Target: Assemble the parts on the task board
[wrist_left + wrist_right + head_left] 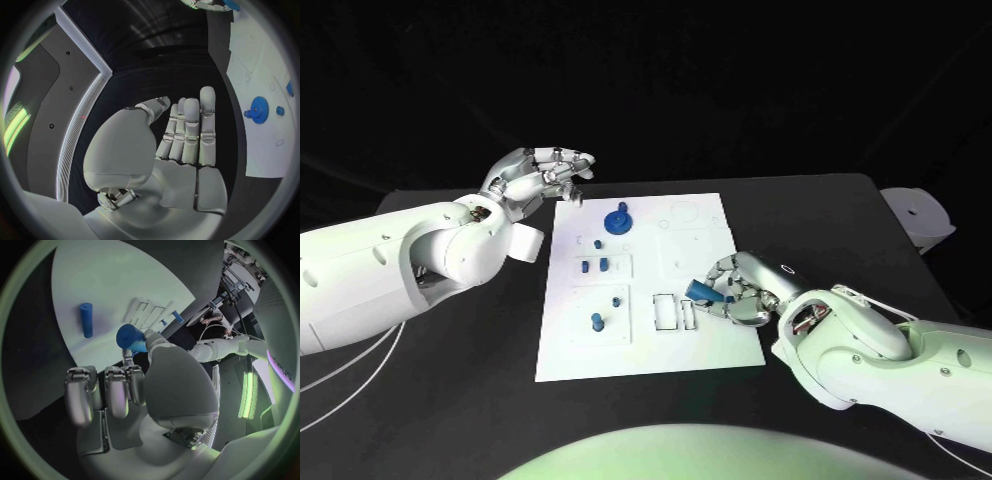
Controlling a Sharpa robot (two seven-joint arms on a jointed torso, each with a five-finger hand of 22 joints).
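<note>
My right hand (737,292) pinches a small blue part (705,289) between thumb and a finger, over the task board (711,340) near its right edge. The rectangular slots (674,312) lie just beside the part, toward the board's middle, with their long axis along the board's length; I judge the part must go there. My left hand (538,176) holds nothing, its fingers loosely curled, off the board's far left corner, near the blue gear (619,217). The right hand is clearly nearer to the slots
</note>
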